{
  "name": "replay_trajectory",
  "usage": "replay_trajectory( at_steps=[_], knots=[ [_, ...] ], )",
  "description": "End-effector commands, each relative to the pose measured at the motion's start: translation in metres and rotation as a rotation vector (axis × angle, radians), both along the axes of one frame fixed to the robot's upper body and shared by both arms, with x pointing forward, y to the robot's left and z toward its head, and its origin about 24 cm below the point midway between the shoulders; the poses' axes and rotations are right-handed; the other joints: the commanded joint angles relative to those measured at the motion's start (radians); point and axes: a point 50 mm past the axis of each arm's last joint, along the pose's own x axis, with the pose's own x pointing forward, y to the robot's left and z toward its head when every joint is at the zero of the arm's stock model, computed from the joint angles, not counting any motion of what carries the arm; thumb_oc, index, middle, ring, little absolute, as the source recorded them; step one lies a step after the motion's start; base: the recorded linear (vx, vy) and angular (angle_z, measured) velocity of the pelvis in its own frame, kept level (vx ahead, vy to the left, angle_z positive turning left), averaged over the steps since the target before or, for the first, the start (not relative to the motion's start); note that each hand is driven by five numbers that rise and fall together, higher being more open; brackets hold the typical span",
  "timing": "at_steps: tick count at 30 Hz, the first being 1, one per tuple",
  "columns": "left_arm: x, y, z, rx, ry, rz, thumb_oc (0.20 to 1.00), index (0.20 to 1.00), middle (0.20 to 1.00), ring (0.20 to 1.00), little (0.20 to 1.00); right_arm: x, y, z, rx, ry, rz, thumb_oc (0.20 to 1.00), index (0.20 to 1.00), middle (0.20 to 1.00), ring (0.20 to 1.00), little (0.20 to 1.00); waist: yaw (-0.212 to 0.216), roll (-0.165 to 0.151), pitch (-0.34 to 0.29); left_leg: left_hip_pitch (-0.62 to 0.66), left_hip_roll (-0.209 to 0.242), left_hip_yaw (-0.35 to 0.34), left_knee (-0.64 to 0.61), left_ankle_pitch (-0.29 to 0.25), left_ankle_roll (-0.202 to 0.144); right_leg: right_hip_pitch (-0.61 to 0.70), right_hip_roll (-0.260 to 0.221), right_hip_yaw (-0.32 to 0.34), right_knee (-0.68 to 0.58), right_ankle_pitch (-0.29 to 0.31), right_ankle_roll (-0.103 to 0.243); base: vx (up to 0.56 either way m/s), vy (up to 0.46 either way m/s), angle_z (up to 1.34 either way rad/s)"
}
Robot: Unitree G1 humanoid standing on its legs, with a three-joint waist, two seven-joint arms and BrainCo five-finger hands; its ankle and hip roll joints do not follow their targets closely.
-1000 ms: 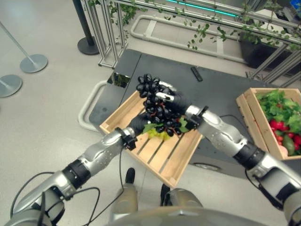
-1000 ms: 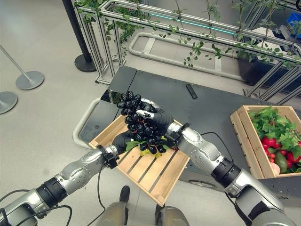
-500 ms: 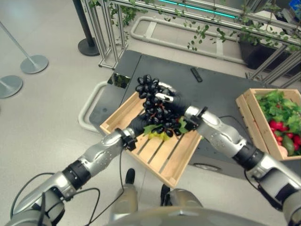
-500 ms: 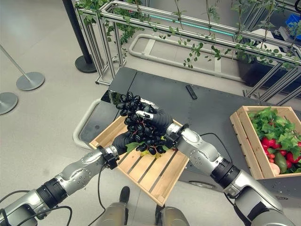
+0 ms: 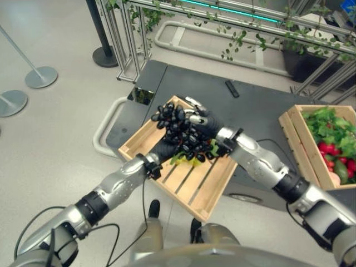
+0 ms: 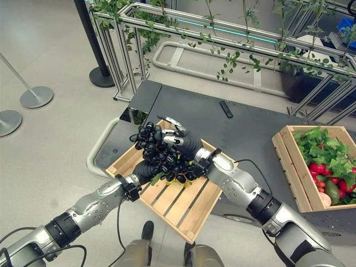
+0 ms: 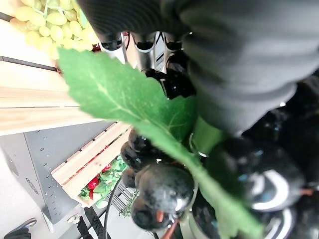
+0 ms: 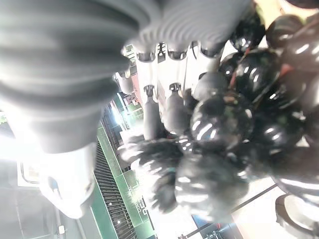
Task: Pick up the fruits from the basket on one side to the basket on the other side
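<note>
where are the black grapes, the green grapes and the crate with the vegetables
black grapes (image 6: 161, 156), right eye view, middle of the dark bunch
green grapes (image 7: 55, 20), left wrist view, pale berries in the slatted crate
vegetable crate (image 5: 295, 133), left eye view, its wooden side wall

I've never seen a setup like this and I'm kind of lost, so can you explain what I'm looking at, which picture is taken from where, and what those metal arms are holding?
This is a humanoid robot seen through its own cameras. Two pictures come from its head, looking down; two come from cameras on its wrists, very close up. Its left hand and right hand are both at a bunch of dark grapes over a slatted wooden crate. The left hand is under the bunch with its fingers hidden; the right hand's fingers are spreading open beside the top. Green grapes lie in that crate. The crate sits on a dark platform, and a second crate on the robot's right holds leafy greens and red produce. A small black object lies further back.
</note>
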Motion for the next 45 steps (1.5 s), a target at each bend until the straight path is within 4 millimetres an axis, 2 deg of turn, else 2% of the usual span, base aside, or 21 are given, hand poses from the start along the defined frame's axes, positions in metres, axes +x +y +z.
replay_trajectory(
  at_steps=[1, 26, 27, 28, 29, 30, 31, 32, 36, 37, 38, 39, 40, 41, 44, 45],
  knots=[
    [0.018, -0.006, 0.035, -0.114, -0.159, 0.035, 0.200, 0.200, 0.200, 0.200, 0.200, -0.018, 0.020, 0.019, 0.121, -0.076, 0.102, 1.000, 1.000, 1.000, 1.000, 1.000, -0.011, -0.014, -0.021, 0.002, 0.003, 0.019, 0.084, -0.119, 0.025, -0.022, -0.079, 0.032, -0.027, 0.116, 0.116, 0.00, 0.000, 0.00],
    [0.023, 0.013, 0.047, -0.043, -0.250, 0.076, 0.200, 0.200, 0.200, 0.200, 0.200, -0.014, 0.007, 0.022, 0.101, -0.118, 0.047, 1.000, 1.000, 1.000, 1.000, 1.000, -0.013, -0.005, -0.014, 0.002, 0.008, 0.018, 0.096, -0.126, 0.022, -0.031, -0.077, 0.034, -0.006, 0.106, 0.115, 0.00, -0.002, 0.00],
    [0.024, 0.021, 0.051, -0.046, -0.269, 0.103, 0.200, 0.200, 0.200, 0.200, 0.200, -0.013, -0.004, 0.032, 0.056, -0.204, 0.022, 1.000, 1.000, 1.000, 1.000, 1.000, -0.013, -0.004, -0.017, 0.002, 0.011, 0.015, 0.098, -0.127, 0.020, -0.030, -0.074, 0.034, -0.003, 0.100, 0.114, 0.02, -0.032, 0.00],
    [0.024, 0.021, 0.051, -0.046, -0.269, 0.102, 0.200, 0.200, 0.200, 0.200, 0.200, -0.013, -0.004, 0.032, 0.056, -0.204, 0.022, 1.000, 1.000, 1.000, 1.000, 1.000, -0.013, -0.004, -0.017, 0.002, 0.011, 0.015, 0.099, -0.127, 0.020, -0.030, -0.074, 0.034, -0.003, 0.100, 0.114, 0.03, -0.058, 0.01],
    [0.024, 0.028, 0.053, -0.063, -0.276, 0.126, 0.200, 0.200, 0.200, 0.200, 0.200, -0.010, -0.018, 0.035, 0.044, -0.237, -0.024, 1.000, 1.000, 1.000, 1.000, 1.000, -0.014, -0.002, -0.019, 0.003, 0.012, 0.011, 0.098, -0.126, 0.017, -0.030, -0.072, 0.033, -0.003, 0.097, 0.112, 0.00, 0.000, 0.00],
    [0.024, 0.028, 0.053, -0.064, -0.276, 0.126, 0.200, 0.200, 0.200, 0.200, 0.200, -0.010, -0.018, 0.035, 0.044, -0.237, -0.024, 1.000, 1.000, 1.000, 1.000, 1.000, -0.014, -0.002, -0.019, 0.003, 0.012, 0.011, 0.098, -0.126, 0.017, -0.030, -0.072, 0.032, -0.003, 0.097, 0.111, 0.01, -0.061, 0.03],
    [0.021, 0.037, 0.054, -0.082, -0.280, 0.153, 0.200, 0.200, 0.200, 0.200, 0.200, -0.008, -0.039, 0.039, 0.008, -0.286, -0.092, 1.000, 1.000, 1.000, 1.000, 1.000, -0.015, -0.001, -0.023, 0.004, 0.015, 0.007, 0.095, -0.123, 0.014, -0.028, -0.068, 0.029, -0.004, 0.093, 0.109, 0.01, -0.035, 0.03],
    [0.021, 0.037, 0.054, -0.082, -0.280, 0.153, 0.200, 0.200, 0.200, 0.200, 0.200, -0.008, -0.039, 0.039, 0.008, -0.286, -0.092, 1.000, 1.000, 1.000, 1.000, 1.000, -0.015, -0.001, -0.023, 0.004, 0.015, 0.007, 0.095, -0.123, 0.014, -0.028, -0.068, 0.029, -0.004, 0.093, 0.109, 0.01, -0.053, 0.04],
    [0.013, 0.058, 0.047, -0.126, -0.259, 0.211, 0.200, 0.200, 0.200, 0.200, 0.200, -0.009, -0.096, 0.032, -0.048, -0.298, -0.286, 1.000, 1.000, 1.000, 1.000, 1.000, -0.020, 0.000, -0.030, 0.003, 0.023, -0.004, 0.089, -0.115, 0.005, -0.023, -0.062, 0.022, -0.007, 0.085, 0.102, 0.01, -0.062, 0.03],
    [0.009, 0.070, 0.046, -0.136, -0.264, 0.243, 0.200, 0.200, 0.200, 0.200, 0.200, -0.012, -0.121, 0.026, -0.077, -0.290, -0.365, 1.000, 1.000, 1.000, 1.000, 1.000, -0.024, 0.001, -0.034, 0.003, 0.025, -0.008, 0.084, -0.110, 0.001, -0.019, -0.060, 0.015, -0.012, 0.082, 0.099, 0.00, -0.074, 0.06],
    [0.008, 0.077, 0.047, -0.143, -0.269, 0.267, 0.200, 0.200, 0.200, 0.200, 0.200, -0.014, -0.131, 0.024, -0.088, -0.282, -0.400, 1.000, 1.000, 1.000, 1.000, 1.000, -0.025, 0.001, -0.036, 0.002, 0.025, -0.011, 0.084, -0.108, -0.001, -0.018, -0.059, 0.012, -0.013, 0.082, 0.097, 0.00, -0.056, 0.07],
    [0.008, 0.076, 0.047, -0.143, -0.268, 0.267, 0.200, 0.200, 0.200, 0.200, 0.200, -0.014, -0.131, 0.024, -0.088, -0.282, -0.401, 1.000, 1.000, 1.000, 1.000, 1.000, -0.025, 0.001, -0.036, 0.002, 0.025, -0.011, 0.084, -0.108, -0.001, -0.018, -0.059, 0.011, -0.013, 0.081, 0.097, -0.01, -0.046, 0.14],
    [0.006, 0.087, 0.044, -0.156, -0.265, 0.312, 0.200, 0.200, 0.200, 0.200, 0.200, -0.017, -0.148, 0.021, -0.081, -0.271, -0.467, 1.000, 1.000, 1.000, 1.000, 1.000, -0.028, 0.002, -0.038, 0.000, 0.025, -0.016, 0.084, -0.106, -0.003, -0.017, -0.058, 0.008, -0.015, 0.081, 0.094, -0.01, -0.026, 0.10],
    [0.006, 0.087, 0.044, -0.156, -0.265, 0.311, 0.200, 0.200, 0.200, 0.200, 0.200, -0.017, -0.148, 0.021, -0.081, -0.271, -0.467, 1.000, 1.000, 1.000, 1.000, 1.000, -0.028, 0.003, -0.038, 0.000, 0.025, -0.016, 0.084, -0.106, -0.003, -0.017, -0.058, 0.007, -0.015, 0.081, 0.094, -0.01, -0.032, 0.09],
    [0.001, 0.103, 0.042, -0.164, -0.273, 0.392, 0.200, 0.200, 0.200, 0.200, 0.200, -0.021, -0.169, 0.018, -0.071, -0.262, -0.562, 1.000, 1.000, 1.000, 1.000, 1.000, -0.032, 0.010, -0.042, -0.002, 0.025, -0.018, 0.084, -0.105, -0.006, -0.019, -0.057, 0.004, -0.016, 0.082, 0.091, -0.02, -0.013, 0.04],
    [0.001, 0.103, 0.042, -0.164, -0.273, 0.392, 0.200, 0.200, 0.200, 0.200, 0.200, -0.021, -0.169, 0.018, -0.071, -0.261, -0.562, 1.000, 1.000, 1.000, 1.000, 1.000, -0.032, 0.010, -0.042, -0.003, 0.025, -0.018, 0.084, -0.105, -0.006, -0.019, -0.057, 0.004, -0.015, 0.082, 0.091, -0.01, -0.010, 0.04]
  ],
)
